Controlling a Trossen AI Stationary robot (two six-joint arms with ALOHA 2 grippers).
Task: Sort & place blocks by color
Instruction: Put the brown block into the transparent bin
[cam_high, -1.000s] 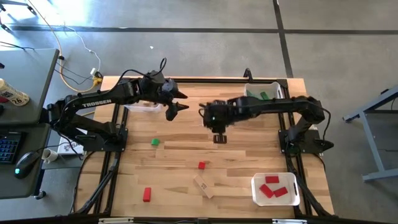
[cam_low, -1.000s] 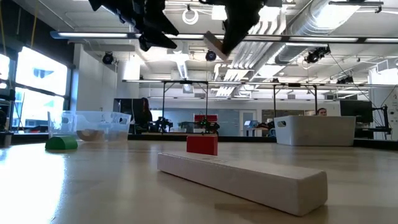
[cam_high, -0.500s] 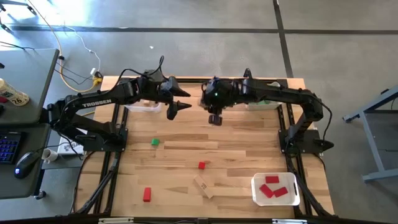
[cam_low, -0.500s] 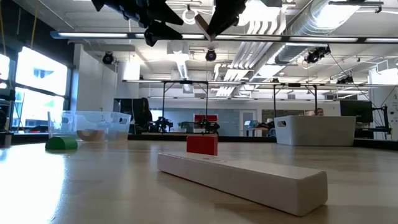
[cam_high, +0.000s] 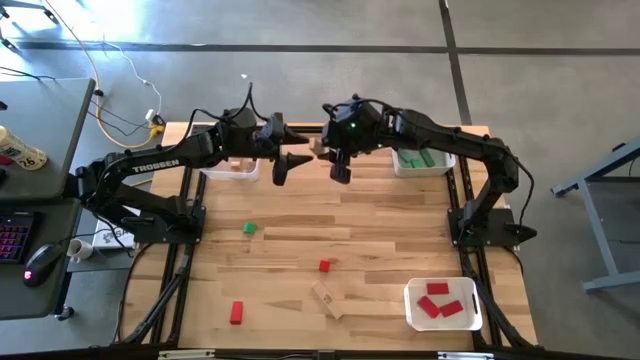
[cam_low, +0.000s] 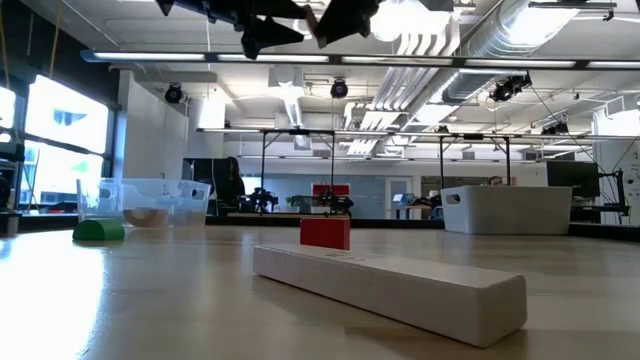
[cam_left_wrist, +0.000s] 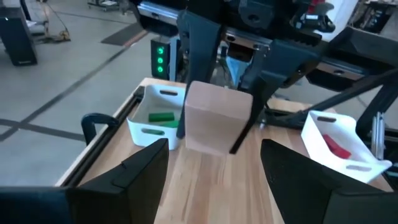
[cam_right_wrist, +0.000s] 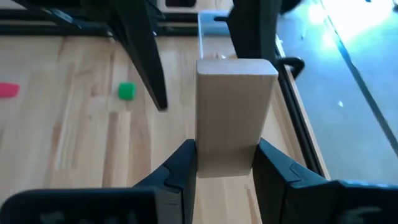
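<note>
My right gripper (cam_high: 328, 158) (cam_right_wrist: 227, 158) is high over the table's far middle, shut on a plain tan block (cam_high: 318, 148) (cam_right_wrist: 235, 106) (cam_low: 322, 20). My left gripper (cam_high: 298, 150) (cam_left_wrist: 214, 171) faces it from the table's left and is open. Its fingers (cam_right_wrist: 142, 56) stand to either side just beyond the block's free end and do not touch it. On the table lie a green cube (cam_high: 249, 229), a red cube (cam_high: 324, 265) (cam_low: 325, 232), a red bar (cam_high: 236, 312) and a tan bar (cam_high: 327, 298) (cam_low: 390, 290). My right gripper pinches the tan block between its two fingers (cam_right_wrist: 180, 171), on two opposite side faces at the end nearer the wrist (cam_right_wrist: 227, 155). The fingers come from the table's right. The block's free end (cam_left_wrist: 217, 102) sticks out toward the left gripper, lifted clear.
A clear bin with tan pieces (cam_high: 232, 168) (cam_low: 150, 205) sits at the far left. A white bin with green blocks (cam_high: 422, 158) (cam_left_wrist: 158, 115) is at the far right. A bin with red blocks (cam_high: 443, 303) is at the near right. Both arms meet over the far middle.
My right gripper has carried the tan block up, toward the far edge and toward the table's left, and now stands close in front of the left gripper. My left gripper has shifted a little to the right toward it and stayed open.
</note>
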